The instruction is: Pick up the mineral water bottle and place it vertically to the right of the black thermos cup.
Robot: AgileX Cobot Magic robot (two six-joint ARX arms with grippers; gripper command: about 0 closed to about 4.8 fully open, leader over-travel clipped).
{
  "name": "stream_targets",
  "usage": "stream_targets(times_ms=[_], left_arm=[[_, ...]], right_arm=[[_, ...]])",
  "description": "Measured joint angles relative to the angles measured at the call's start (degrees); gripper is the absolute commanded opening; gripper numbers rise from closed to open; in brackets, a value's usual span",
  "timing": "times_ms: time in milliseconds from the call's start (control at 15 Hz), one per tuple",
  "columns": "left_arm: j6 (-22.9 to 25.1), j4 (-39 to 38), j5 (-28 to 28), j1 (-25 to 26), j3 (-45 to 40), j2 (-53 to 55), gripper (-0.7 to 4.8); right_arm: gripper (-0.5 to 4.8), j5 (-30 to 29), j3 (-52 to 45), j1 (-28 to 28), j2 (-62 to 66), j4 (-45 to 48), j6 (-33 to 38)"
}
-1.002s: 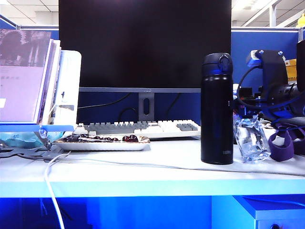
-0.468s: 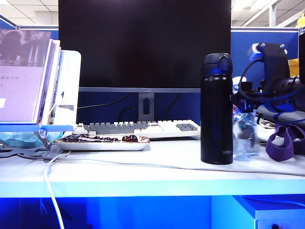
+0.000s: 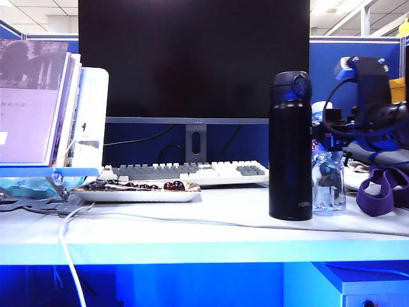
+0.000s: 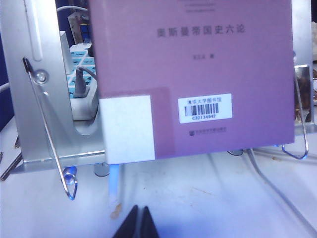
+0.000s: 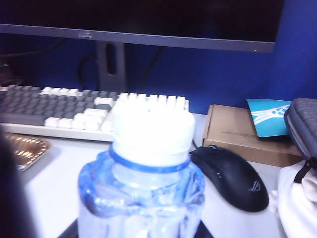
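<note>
The small clear plastic mineral water bottle (image 3: 328,185) stands upright on the table (image 3: 192,224), just right of the tall black thermos cup (image 3: 291,146), right fingers (image 3: 332,144) nearest, grip unclear; left fingers (image 4: 138,223) pressed together, far off

Blue partition walls (image 3: 345,70) back a pale desk (image 3: 192,230); ceiling apparently panel-lit.

A: How is the light?
B: Cold blue cast throughout; ceiling panels (image 3: 332,6) glare white overhead.
A: Sharpness?
B: Exterior view crisp. The bottle (image 5: 143,183) fills the right wrist view, soft and blurred; its cap blows out.
</note>
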Motion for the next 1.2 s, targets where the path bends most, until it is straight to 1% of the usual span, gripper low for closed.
stream_targets(times_ms=[200, 401, 468, 534, 601, 668, 802, 1202], left_arm=[[0.00, 0.00, 0.00, -0.02, 0.00, 0.00, -0.04], [0.00, 0.00, 0.00, 0.00, 0.00, -0.02, -0.03], [0.00, 0.00, 0.00, -0.02, 0.00, -0.02, -0.03], [0.00, 0.00, 0.00, -0.02, 0.00, -0.02, -0.03], [0.00, 0.00, 0.00, -0.02, 0.00, -0.02, -0.03], [0.00, 0.00, 0.00, -0.02, 0.00, -0.02, -0.03], [0.00, 0.00, 0.00, 0.00, 0.00, -0.02, -0.03], [0.00, 0.00, 0.00, 0.00, 0.00, -0.02, -0.03]], right_arm=[[2.29, -0.37, -2.62, 0.00, -1.05, 1.68, 0.02], [2.29, -0.42, -4.37, 0.00, -3.78, -0.09, -0.02], [2.39, -0.44, -4.59, -0.02, -3.96, -0.17, -0.04], [2.63, -0.42, -4.59, -0.02, -3.98, -0.17, -0.04], [2.76, -0.50, -4.59, -0.02, -3.98, -0.15, -0.04], [2.76, -0.63, -4.59, -0.02, -4.00, 0.02, -0.02], [3.11, -0.81, -4.59, -0.02, -4.13, 0.07, -0.04], [3.11, -0.85, -5.25, 0.00, -5.95, -0.09, -0.04]])
